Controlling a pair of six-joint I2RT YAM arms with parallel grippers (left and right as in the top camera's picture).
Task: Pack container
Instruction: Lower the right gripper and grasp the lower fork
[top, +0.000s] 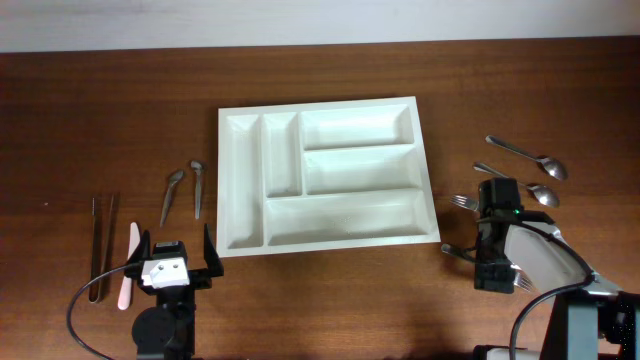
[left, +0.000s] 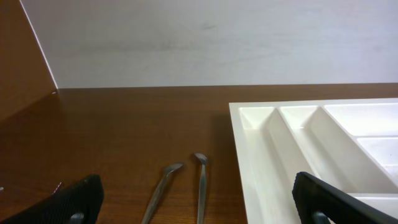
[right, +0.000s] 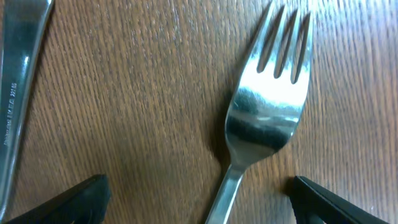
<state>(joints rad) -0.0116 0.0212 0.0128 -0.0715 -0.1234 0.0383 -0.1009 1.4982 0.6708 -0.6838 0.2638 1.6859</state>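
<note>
Brown wooden table, overhead: white tray lies at centre. The left gripper sits near its lower-left corner and the right gripper well to its right. Left wrist: fingers spread apart, released, with the tray at right. Right wrist: fingers wide apart, holding nothing, a fork lying between them.

Dark reddish-brown wood-grain counter filling nearly the whole overhead frame, pale strip along the top edge, plain off-white wall across the upper half of the left wrist view, meeting the counter's far edge, soft even light.
</note>
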